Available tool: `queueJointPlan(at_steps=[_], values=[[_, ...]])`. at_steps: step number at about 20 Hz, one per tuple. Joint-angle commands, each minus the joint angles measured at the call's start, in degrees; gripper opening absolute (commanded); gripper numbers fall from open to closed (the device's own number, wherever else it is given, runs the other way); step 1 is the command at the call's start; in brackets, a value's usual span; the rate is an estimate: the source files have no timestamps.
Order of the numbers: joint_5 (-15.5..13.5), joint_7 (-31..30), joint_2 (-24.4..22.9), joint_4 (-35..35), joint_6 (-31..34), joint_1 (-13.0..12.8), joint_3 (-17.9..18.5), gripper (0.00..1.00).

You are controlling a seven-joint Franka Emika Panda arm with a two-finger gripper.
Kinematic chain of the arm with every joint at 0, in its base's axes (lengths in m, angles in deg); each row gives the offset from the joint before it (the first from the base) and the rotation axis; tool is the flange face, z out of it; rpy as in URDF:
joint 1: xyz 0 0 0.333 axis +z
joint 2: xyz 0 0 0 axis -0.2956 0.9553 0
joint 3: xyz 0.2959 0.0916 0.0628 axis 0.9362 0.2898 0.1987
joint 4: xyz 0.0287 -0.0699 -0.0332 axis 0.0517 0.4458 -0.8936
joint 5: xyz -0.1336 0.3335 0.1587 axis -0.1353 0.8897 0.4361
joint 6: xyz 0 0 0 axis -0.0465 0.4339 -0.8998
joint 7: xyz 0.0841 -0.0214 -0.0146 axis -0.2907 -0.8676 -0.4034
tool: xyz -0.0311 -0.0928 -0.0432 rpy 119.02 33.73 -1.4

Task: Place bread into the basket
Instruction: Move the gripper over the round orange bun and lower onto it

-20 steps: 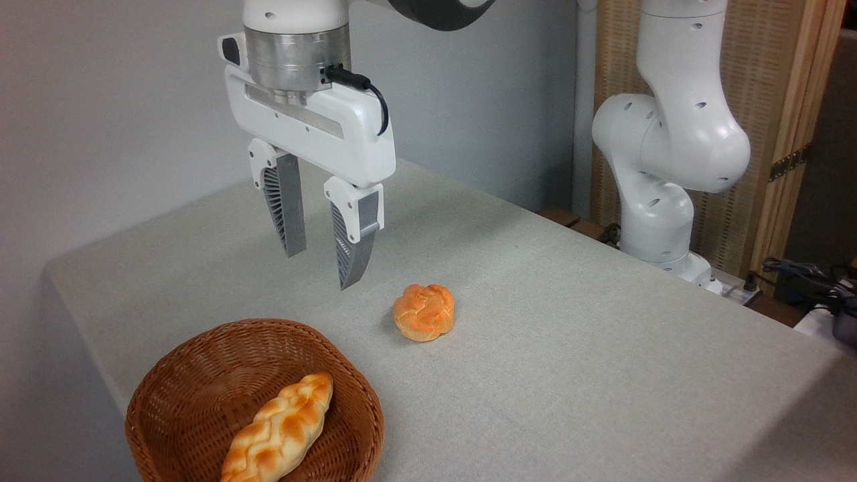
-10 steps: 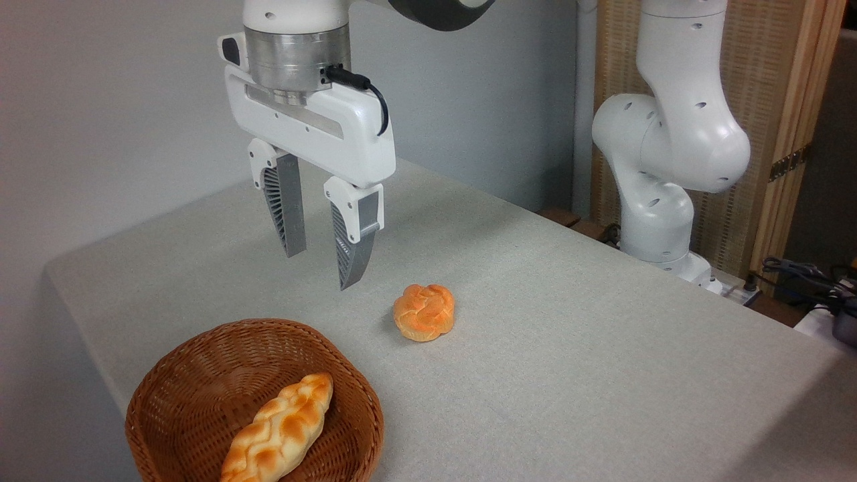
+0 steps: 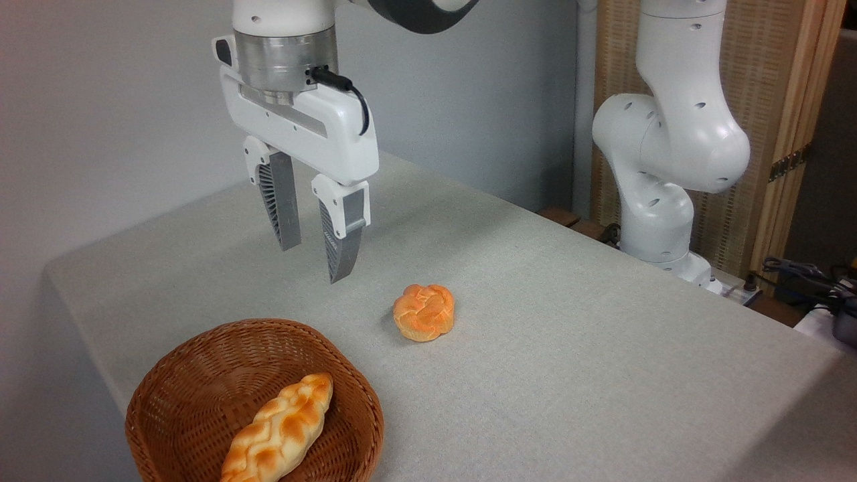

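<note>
Bread [image 3: 424, 312]: looks soft, light; squeeze its sides gently.
Gripper [image 3: 315, 261]: fully open, holding nothing.
Basket [image 3: 201, 348]: nearby.

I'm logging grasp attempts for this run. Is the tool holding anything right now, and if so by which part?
Nothing is held. The tool hangs open and empty above the table, while the bread lies untouched on the cloth.

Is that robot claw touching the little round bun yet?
Apart. The camera view shows the gripper hanging in the air, bare tablecloth between its fingers and the bun.
</note>
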Motion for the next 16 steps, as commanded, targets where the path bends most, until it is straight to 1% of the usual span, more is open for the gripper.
queueJointPlan(at_steps=[1, 2, 5, 8, 10, 12, 13, 15, 16], values=[[-0.9, 1.1, -0.8, 4.2, 0.9, -0.9, -0.4, 1.00], [-0.8, 1.1, -1.4, 6.2, 1.0, -1.6, -1.0, 1.00], [-0.1, 1.3, -4.5, 15.0, -0.9, -2.1, -1.1, 1.00], [0.0, 1.4, -7.5, 21.8, -4.6, -2.5, -1.1, 1.00], [0.1, 2.4, -7.9, 23.9, -4.9, -2.5, -1.1, 1.00], [0.1, 3.8, -8.7, 26.0, -6.6, -2.4, -1.0, 1.00], [0.4, 4.4, -9.3, 27.5, -8.1, -2.4, -0.6, 1.00], [2.5, 5.4, -11.1, 30.9, -10.3, -2.4, -0.4, 1.00], [2.7, 5.7, -11.2, 31.7, -10.7, -2.4, -0.4, 1.00]])
